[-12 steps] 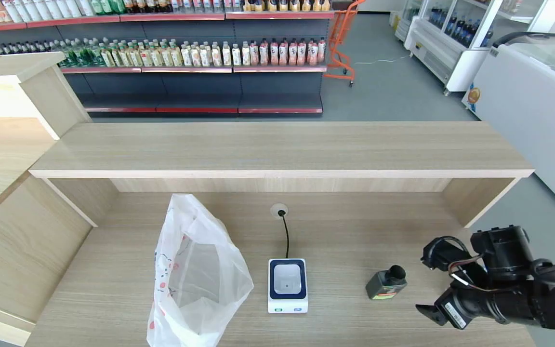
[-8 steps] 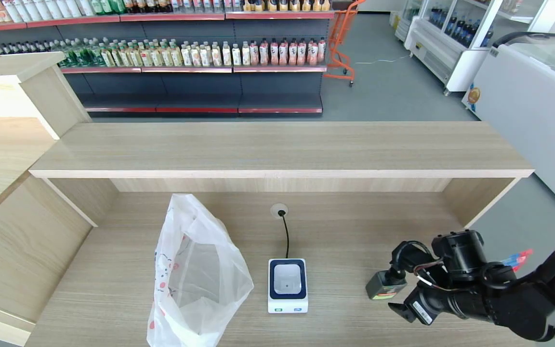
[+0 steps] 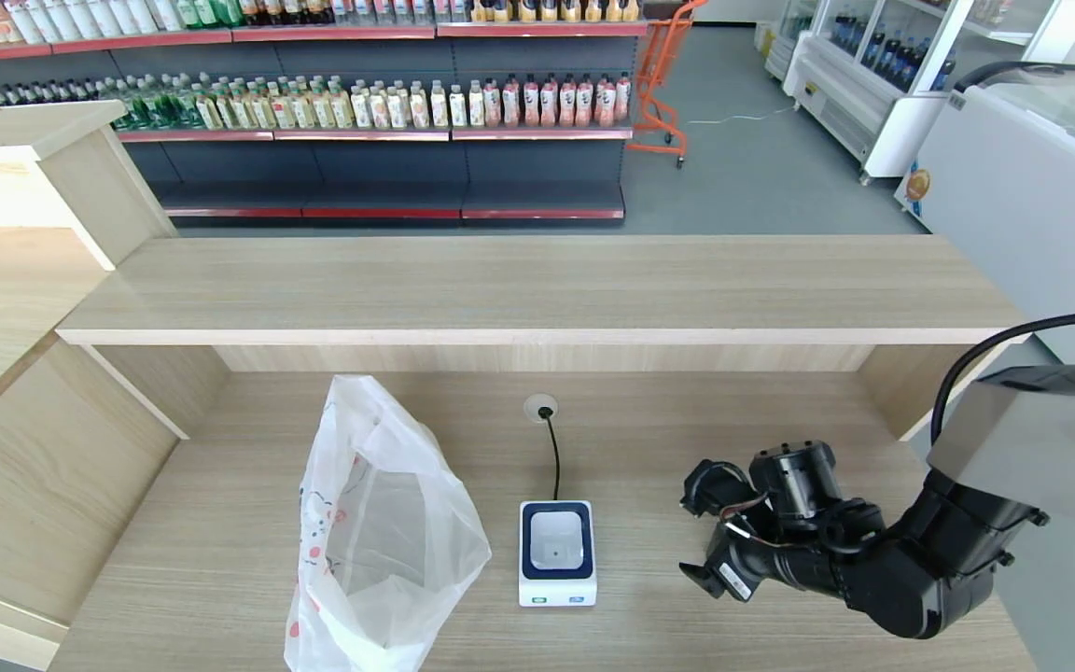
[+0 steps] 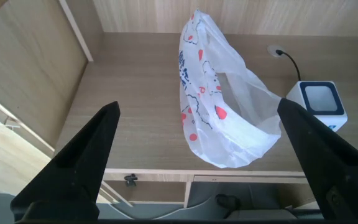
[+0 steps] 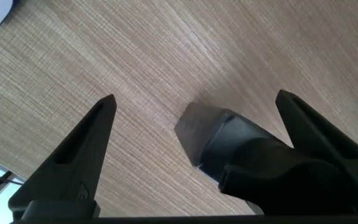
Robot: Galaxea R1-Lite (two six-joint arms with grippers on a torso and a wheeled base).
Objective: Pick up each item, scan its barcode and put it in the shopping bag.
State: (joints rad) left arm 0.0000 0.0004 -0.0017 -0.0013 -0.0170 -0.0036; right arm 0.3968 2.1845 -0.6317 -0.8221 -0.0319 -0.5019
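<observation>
A small dark bottle (image 5: 229, 146) with a black cap rests on the wooden counter (image 3: 649, 448). My right gripper (image 5: 196, 96) is open, a finger on each side of the bottle and clear of it. In the head view the right gripper (image 3: 701, 532) hangs low over the counter, to the right of the scanner (image 3: 556, 551). The white scanner (image 4: 319, 99) has a dark-framed window facing up. A thin white shopping bag (image 3: 379, 532) with red print stands open to its left. My left gripper (image 4: 199, 104) is open, raised well clear of the bag (image 4: 216, 112), and holds nothing.
A black cable (image 3: 553, 453) runs from the scanner back to a hole in the counter. A raised wooden ledge (image 3: 537, 289) spans the back, with side walls at left and right. Beyond it are drink shelves (image 3: 369, 103) and freezers (image 3: 1013, 177).
My right arm has swung left from the counter's right edge, and its gripper now stands over the small bottle. The bag and scanner have not moved.
</observation>
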